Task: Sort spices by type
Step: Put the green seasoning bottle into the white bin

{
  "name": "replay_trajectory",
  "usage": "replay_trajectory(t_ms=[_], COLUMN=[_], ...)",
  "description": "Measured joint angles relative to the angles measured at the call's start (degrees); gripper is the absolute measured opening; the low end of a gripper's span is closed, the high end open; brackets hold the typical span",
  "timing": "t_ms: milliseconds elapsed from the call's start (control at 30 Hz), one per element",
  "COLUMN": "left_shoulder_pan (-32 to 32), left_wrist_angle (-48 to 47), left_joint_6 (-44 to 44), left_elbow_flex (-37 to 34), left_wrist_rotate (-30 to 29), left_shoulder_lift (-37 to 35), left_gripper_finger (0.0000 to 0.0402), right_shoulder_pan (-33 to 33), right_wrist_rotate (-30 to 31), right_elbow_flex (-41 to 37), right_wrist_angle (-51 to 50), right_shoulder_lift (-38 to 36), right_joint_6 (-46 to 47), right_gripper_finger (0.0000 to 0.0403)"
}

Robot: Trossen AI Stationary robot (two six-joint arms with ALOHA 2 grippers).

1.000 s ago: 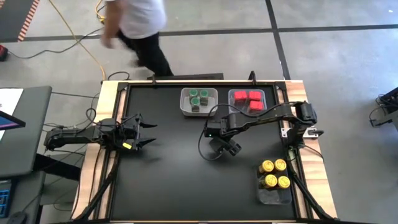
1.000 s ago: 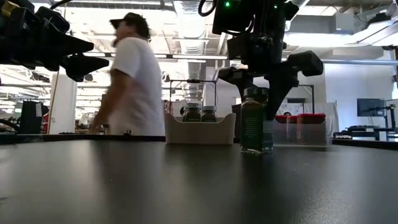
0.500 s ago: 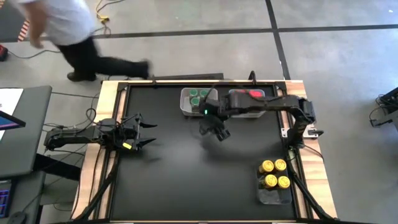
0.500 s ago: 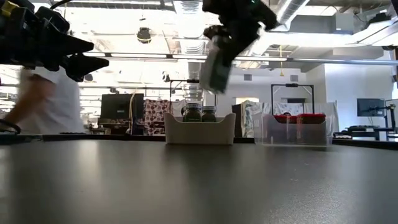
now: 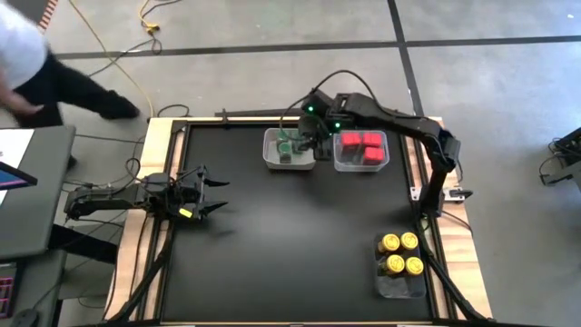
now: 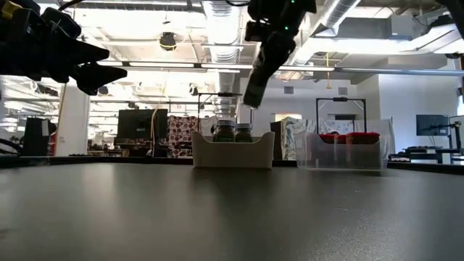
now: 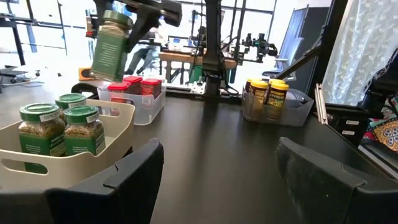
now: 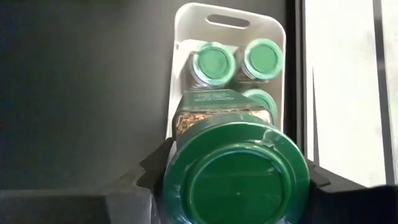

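Overhead, right gripper [image 5: 306, 138] holds green-lidded jar [image 8: 236, 168] above white bin [image 5: 271, 160].

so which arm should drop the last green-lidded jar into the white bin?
Right. Its claw already grips the green-lidded jar in the air above the white bin, beside three matching jars. The left claw is open and empty at the table's far left side.

We see the black surface [image 5: 290, 236] bare across its middle. Along its far edge stand the white bin [image 5: 289, 150] of green jars [image 8: 214, 65] and the clear tub [image 5: 361, 151] of red boxes; the yellow jars [image 5: 400, 254] crowd the near right corner.
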Motion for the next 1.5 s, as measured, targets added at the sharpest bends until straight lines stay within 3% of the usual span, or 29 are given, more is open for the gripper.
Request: replay_trajectory(t_ms=[267, 767, 1500], left_shoulder_pan=[-0.02, -0.02, 0.01], left_wrist_angle=[0.00, 0.02, 0.02], left_joint_6=[0.01, 0.02, 0.00], left_elbow_flex=[0.01, -0.01, 0.01], left_wrist_rotate=[-0.02, -0.02, -0.01], left_shoulder_lift=[-0.02, -0.02, -0.02], left_gripper_finger=[0.0297, 0.0297, 0.0297], right_shoulder_pan=[-0.49, -2.08, -1.72], right_wrist_rotate=[-0.07, -0.46, -1.71], right_elbow_flex=[0.01, 0.02, -0.15], right_wrist_angle=[0.10, -0.42, 4.03], right_shoulder_lift=[0.34, 7.72, 16.09], right_joint_6=[2.07, 6.89, 6.38], right_gripper_finger=[0.0220, 0.0220, 0.0220])
